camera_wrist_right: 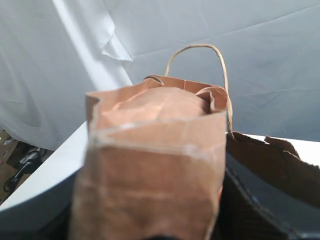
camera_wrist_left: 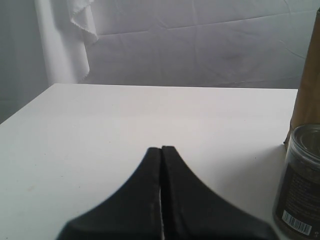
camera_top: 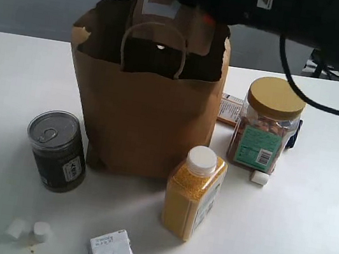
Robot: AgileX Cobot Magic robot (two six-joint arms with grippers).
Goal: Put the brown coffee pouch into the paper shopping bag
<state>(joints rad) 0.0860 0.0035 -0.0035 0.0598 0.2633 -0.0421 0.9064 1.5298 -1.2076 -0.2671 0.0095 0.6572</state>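
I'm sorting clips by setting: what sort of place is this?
Probably a lab test setup, not a shop: a plain white table, a white cloth backdrop behind it, and a can and jar staged beside the paper shopping bag.

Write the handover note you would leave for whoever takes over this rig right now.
Left tool: shut, empty, well above the table near the can.
Right tool: shut on the pouch, held upright at the mouth of the bag.
Done: pouch lifted and brought to the bag.
Left: lower it inside, open the tool, pull the arm clear.
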